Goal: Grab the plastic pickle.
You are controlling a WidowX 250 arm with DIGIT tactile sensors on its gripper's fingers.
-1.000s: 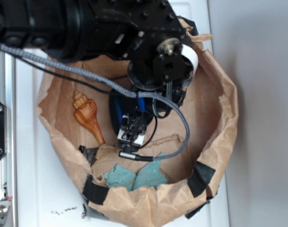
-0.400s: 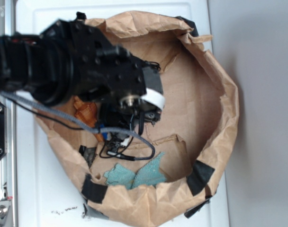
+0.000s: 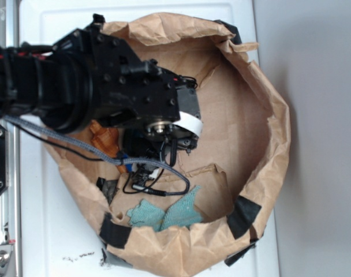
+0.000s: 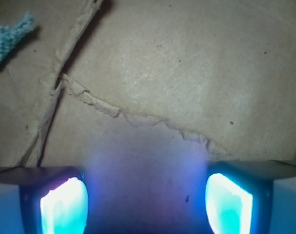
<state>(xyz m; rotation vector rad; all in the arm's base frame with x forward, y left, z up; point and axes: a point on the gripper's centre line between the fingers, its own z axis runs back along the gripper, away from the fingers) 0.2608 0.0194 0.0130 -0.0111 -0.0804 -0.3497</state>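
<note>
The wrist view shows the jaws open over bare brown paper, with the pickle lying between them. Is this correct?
Not quite. In the wrist view the gripper has its jaws open over the torn brown paper, but nothing lies between them; no pickle is visible. Only a corner of the teal cloth shows at the upper left.

A torn brown paper bag [image 3: 262,115], taped black at its lower rim, sits on the white bench [image 3: 54,242]. Inside lie a teal cloth [image 3: 164,214] and an orange seashell [image 3: 103,138].
</note>
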